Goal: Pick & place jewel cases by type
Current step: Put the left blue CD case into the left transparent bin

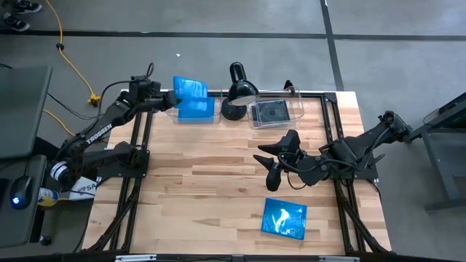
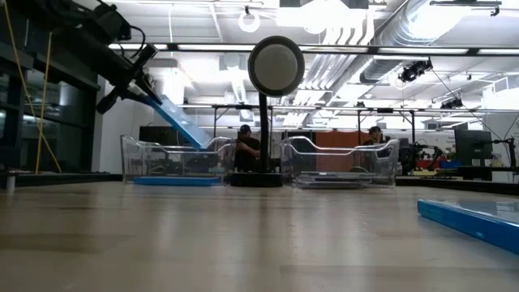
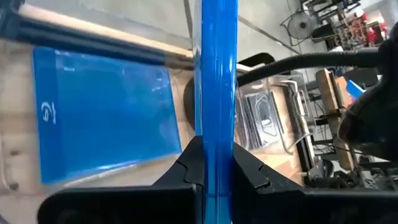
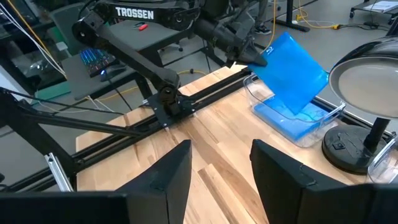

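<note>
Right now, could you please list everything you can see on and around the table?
Blue case: one, held tilted over the left bin.
Blue case: at least one, flat in the left bin.
Blue case: one, on the table's near right.
Dark case: at least one, in the right bin.
Bins: two, clear, left and right at the far edge.
Lamp: one, black, between the bins.
Table: one, light wood.
People: two, beyond the table.
Left gripper: shut on the tilted case.
Right gripper: open, above mid-table.
</note>
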You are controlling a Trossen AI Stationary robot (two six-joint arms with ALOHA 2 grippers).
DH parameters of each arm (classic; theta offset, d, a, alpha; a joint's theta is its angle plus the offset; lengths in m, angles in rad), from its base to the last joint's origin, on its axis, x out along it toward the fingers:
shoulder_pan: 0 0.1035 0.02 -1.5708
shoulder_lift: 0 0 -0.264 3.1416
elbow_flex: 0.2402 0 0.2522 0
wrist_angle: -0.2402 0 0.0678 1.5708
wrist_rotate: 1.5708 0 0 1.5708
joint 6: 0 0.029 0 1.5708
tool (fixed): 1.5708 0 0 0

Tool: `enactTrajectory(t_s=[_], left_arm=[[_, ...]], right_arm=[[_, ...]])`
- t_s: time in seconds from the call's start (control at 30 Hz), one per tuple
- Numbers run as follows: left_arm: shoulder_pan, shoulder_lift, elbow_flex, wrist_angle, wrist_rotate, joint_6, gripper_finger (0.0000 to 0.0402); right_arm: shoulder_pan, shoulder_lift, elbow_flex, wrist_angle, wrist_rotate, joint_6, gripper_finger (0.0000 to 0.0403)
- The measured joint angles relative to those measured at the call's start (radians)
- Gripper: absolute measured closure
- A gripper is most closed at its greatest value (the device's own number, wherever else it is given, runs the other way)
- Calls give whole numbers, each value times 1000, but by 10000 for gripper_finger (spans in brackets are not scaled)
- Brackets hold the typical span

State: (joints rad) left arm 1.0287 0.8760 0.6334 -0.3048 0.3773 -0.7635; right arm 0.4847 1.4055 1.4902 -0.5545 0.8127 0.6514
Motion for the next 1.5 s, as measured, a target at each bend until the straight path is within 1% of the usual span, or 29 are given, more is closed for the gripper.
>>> enactTrajectory(t_s=[0.3, 0.43, 0.63, 0.87, 1.0, 1.07, 1.2, 1.3, 1.5], left_arm=[[-82, 71, 0, -40, -54, -53, 381], [-89, 107, 0, -35, -66, -72, 381], [-87, 155, 1, -28, -51, -71, 381], [-87, 221, 2, 72, 31, -49, 381], [-87, 237, 2, 55, 27, -53, 380], [-87, 236, 2, 55, 12, -47, 363], [-87, 236, 2, 55, -3, -19, 304], [-87, 236, 2, 55, -4, -1, 266], [-87, 235, 2, 68, -4, 5, 210]], right_arm=[[0, 0, 0, 0, -12, 0, 252], [0, 0, 0, 0, -36, 2, 253], [0, 0, 0, -1, -44, 4, 253], [0, 0, 0, -2, -45, -1, 252], [0, 0, 0, -2, -45, -1, 253], [0, 0, 0, -4, -45, -2, 252], [0, 0, 0, -9, -45, -2, 253], [0, 0, 0, -13, -45, -1, 252], [0, -1, 0, -27, -45, -1, 253]])
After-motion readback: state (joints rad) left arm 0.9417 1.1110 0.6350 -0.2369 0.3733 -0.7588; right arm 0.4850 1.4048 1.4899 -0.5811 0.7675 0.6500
